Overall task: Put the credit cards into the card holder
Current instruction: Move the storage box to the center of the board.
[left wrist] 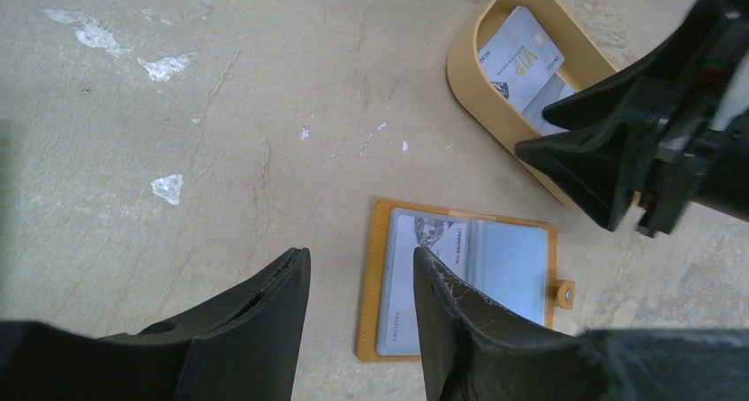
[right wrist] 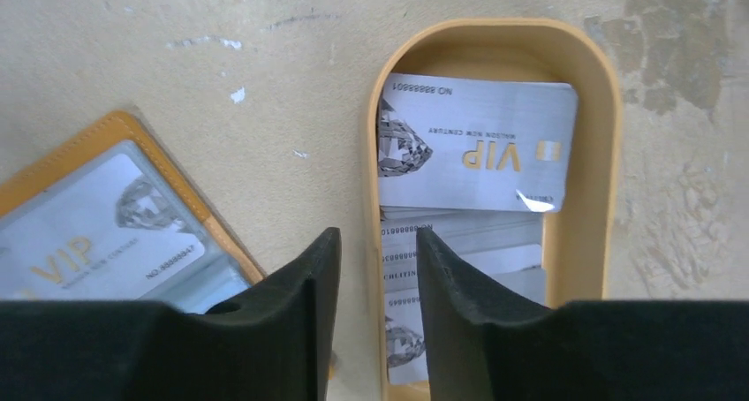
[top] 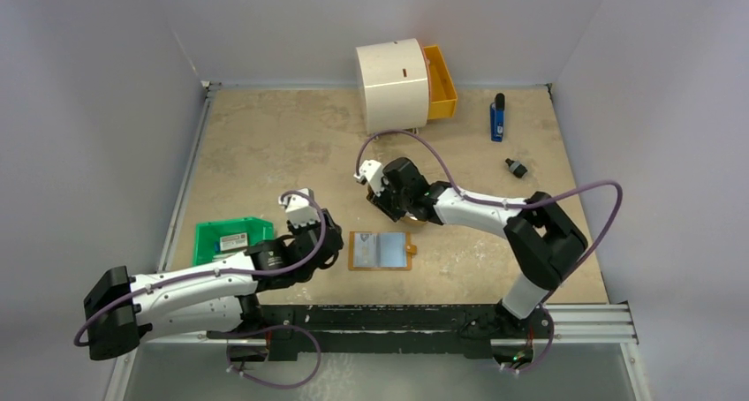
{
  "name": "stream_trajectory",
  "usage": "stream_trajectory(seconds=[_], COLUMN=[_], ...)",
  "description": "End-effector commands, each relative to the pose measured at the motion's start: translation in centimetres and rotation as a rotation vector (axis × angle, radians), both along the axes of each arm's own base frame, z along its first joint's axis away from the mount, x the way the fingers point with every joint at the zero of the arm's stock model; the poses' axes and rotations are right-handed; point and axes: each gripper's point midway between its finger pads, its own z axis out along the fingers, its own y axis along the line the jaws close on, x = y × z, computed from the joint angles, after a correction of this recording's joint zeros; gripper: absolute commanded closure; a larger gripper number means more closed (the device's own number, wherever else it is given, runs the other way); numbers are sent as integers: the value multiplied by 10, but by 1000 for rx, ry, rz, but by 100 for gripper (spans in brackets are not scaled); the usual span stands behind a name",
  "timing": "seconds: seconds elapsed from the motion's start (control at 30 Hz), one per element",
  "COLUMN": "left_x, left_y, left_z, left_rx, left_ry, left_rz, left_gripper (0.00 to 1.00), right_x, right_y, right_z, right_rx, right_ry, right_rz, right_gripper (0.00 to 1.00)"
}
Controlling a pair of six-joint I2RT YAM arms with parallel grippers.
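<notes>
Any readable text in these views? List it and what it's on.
"VIP": top card in the tray.
"VIP": card in the card holder.
Number lines and small print on both: readable in the right wrist view. The label on the green bin: too small to read.

Credit cards [right wrist: 477, 145] in tray [right wrist: 601, 198]; tray just right-behind card holder [left wrist: 373, 286].

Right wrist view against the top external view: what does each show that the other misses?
Only the right wrist view: the VIP cards stacked in the tan tray, with their print readable. Only the top external view: the green bin and the white drum. Shared: the open card holder.
</notes>
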Motion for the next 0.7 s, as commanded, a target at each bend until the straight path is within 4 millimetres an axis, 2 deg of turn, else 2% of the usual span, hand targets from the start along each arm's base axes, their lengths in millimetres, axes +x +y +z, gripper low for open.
stream_trajectory(seconds=[0.0,0.07,0.1,0.17,0.23,0.33,0.4,0.47,0.57,0.67], left_x=[13,21,27,40,59,85,101,117,139,161], left_y=[-1,-2,-4,-6,-11,-32,-50,-60,-64,-59], left_z=[17,23,29,37,44,48,48,34,22,11], left_rx=[-2,7,14,27,40,76,106,158,160,163], left_ry=[-41,-47,-57,-66,-67,-54,-44,-6,25,54], left_rz=[28,27,20,8,-14,-99,-162,-196,-214,-195], left_gripper=[53,53,52,48,44,36,35,35,36,38], right_x=[7,7,7,5,-2,-20,-32,-42,-53,-58], right_y=[8,-6,-15,-35,-54,-75,-82,-85,-84,-84], right_z=[65,82,95,105,104,88,77,71,73,83], right_rx=[186,230,274,322,359,375,396,431,500,548], right_ry=[-58,-55,-55,-25,23,122,174,213,241,239], right_rz=[-107,-206,-268,-410,-552,-716,-789,-829,-835,-821], right_gripper=[54,42,40,39,39,40,41,41,43,43])
